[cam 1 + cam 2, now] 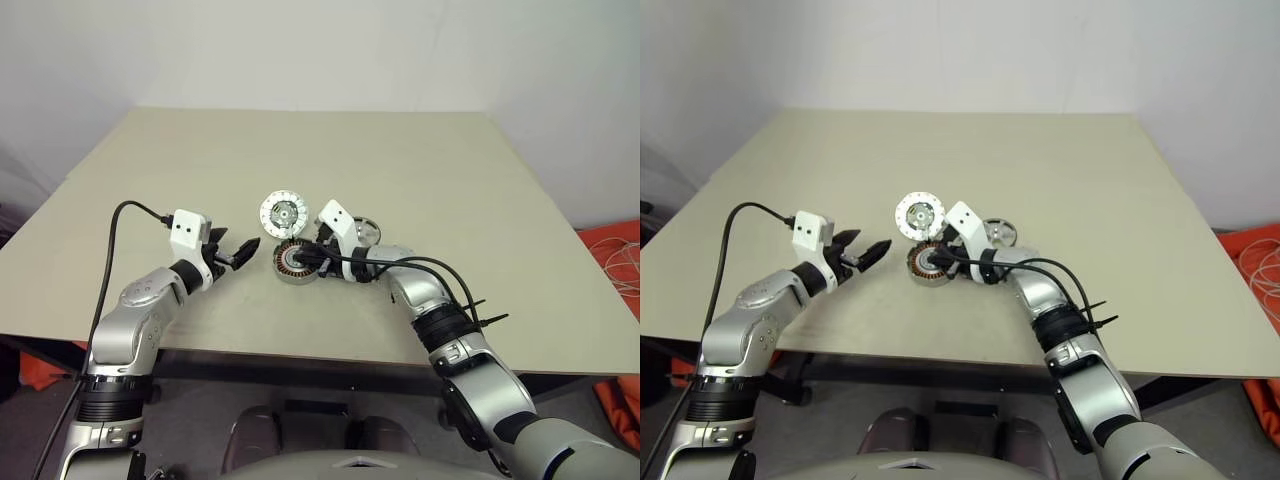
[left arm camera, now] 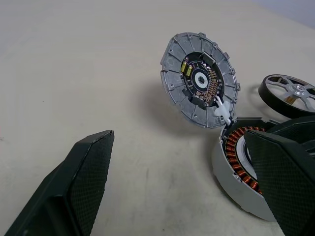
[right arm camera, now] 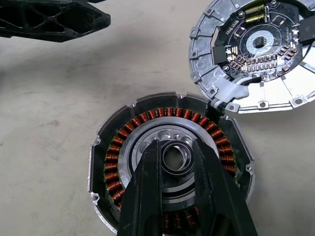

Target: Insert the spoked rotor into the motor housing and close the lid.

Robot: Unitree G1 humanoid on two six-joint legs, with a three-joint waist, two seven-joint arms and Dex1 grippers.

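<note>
The motor housing point(image 3: 170, 172) is lying on the beige counter point(image 1: 480, 200) near its front edge, its ring of copper windings facing up around the silver hub. The right claw point(image 3: 176, 155) is reaching over the housing, its two black fingers point(image 3: 147, 187) standing narrowly apart on either side of the raised central hub ring; whether they are pressing on it cannot be told. The lid point(image 2: 200, 79) is standing tilted just behind the housing, circuit side up, touching the housing's rim where a small white connector is joining them. The spoked rotor point(image 2: 289, 93) is resting on the counter just beside the housing, behind the right wrist. The left claw point(image 1: 232, 254) is hovering near the housing's left side, fingers spread wide and empty.
</note>
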